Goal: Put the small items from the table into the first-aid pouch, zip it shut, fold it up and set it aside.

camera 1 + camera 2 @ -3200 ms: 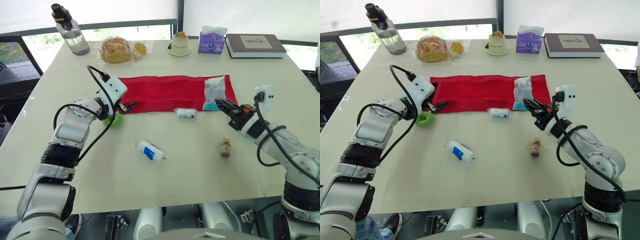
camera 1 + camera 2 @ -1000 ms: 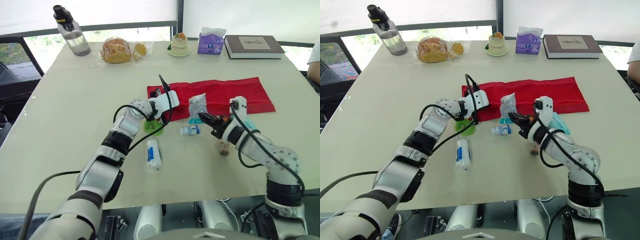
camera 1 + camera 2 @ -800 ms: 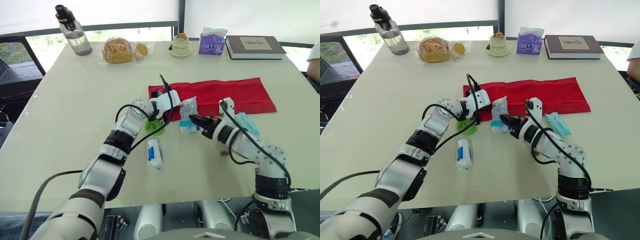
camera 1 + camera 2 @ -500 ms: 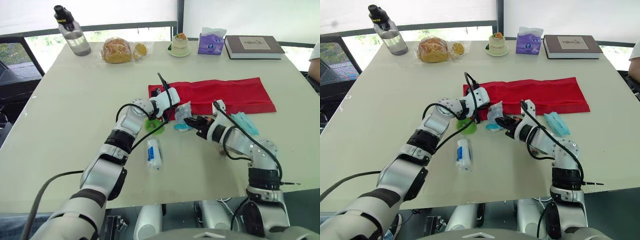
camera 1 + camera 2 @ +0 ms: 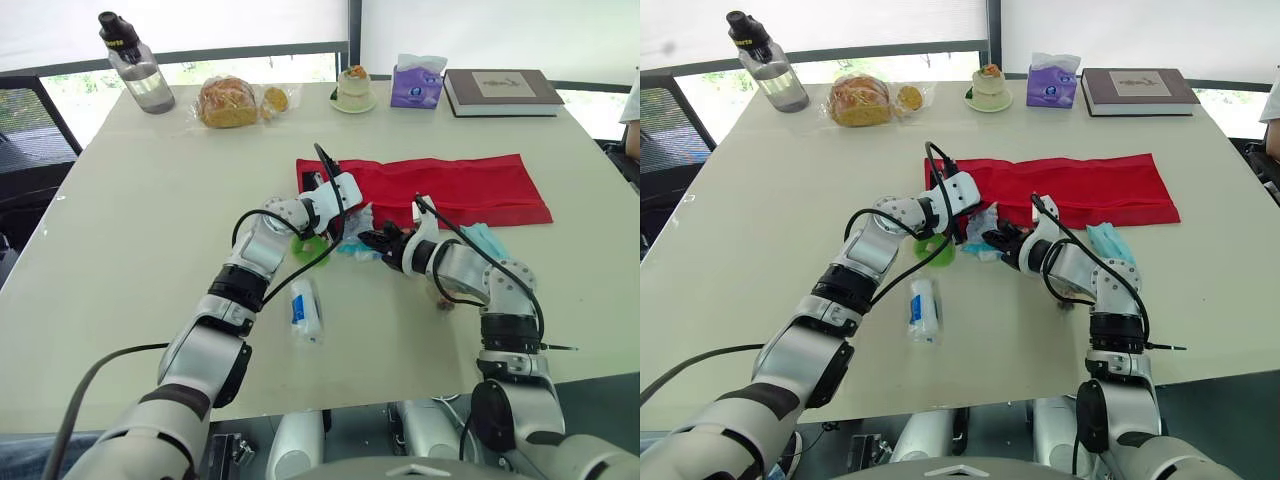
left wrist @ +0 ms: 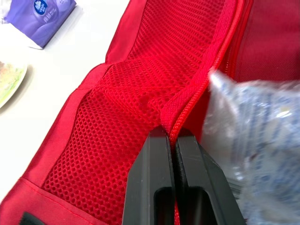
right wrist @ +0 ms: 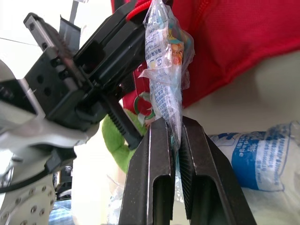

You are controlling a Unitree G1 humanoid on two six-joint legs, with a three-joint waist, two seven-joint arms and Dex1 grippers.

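Nearest on the surface (image 5: pixel 140 260) lies a blue-and-white wrapped roll (image 5: pixel 305 309). Past it, the right gripper (image 7: pixel 171 125) pinches one edge of a clear plastic packet (image 7: pixel 163 51), just beside the left gripper (image 6: pixel 174 135). The left gripper's fingers are pressed together on the zip edge of the red pouch (image 5: pixel 455 186), which lies flat mid-surface. Close by sits something green (image 5: pixel 305 247), perhaps a tape ring.

Bright daylight comes in through the windows (image 5: pixel 290 65) behind the bench (image 5: pixel 130 250). The panes glare white. The bench top is evenly lit, and things on it cast only soft, faint shadows.
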